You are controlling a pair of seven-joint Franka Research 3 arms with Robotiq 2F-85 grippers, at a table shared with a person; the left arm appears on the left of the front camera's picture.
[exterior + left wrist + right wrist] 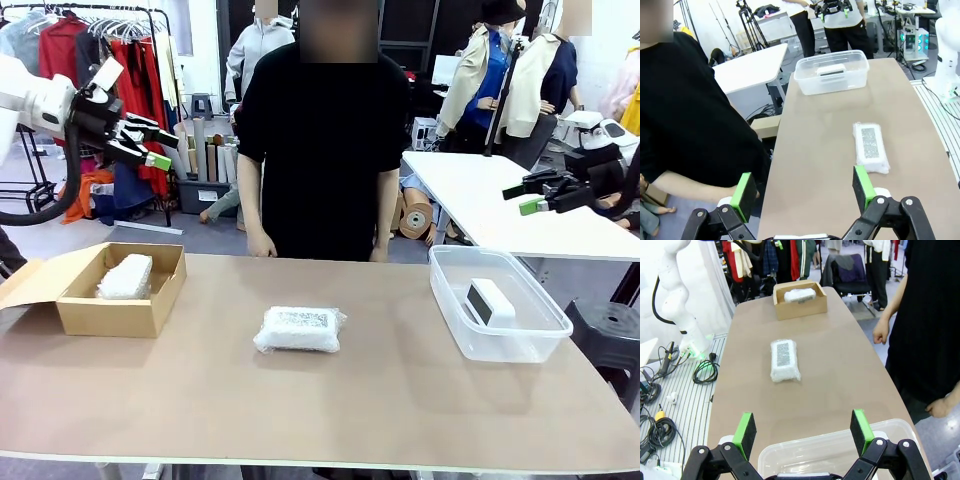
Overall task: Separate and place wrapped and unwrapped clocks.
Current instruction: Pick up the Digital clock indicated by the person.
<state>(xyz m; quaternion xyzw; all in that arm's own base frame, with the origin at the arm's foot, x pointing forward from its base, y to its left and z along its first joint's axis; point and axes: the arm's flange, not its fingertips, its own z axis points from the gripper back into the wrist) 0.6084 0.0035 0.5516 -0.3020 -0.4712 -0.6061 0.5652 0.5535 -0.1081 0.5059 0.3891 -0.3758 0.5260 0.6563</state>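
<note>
Brown desk (400,400): box (110,315) at left edge holds one wrapped clock (126,277), tub (520,340) at right edge the bare clock (488,300), so sorted by type. Flat wrapped clock (298,329) waits mid-desk, prob. box-bound. Both released, empty: left tool (163,148), right tool (522,198).

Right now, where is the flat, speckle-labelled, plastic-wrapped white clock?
Front view: the flat wrapped clock lies mid-table, between the brown cardboard box on the robot's left and the clear plastic tub on its right.

Bright, even overhead light, soft shadows on the surface (330,400), sharp focus, slight glare on plastic, wrist views bow toward the edges.
</note>
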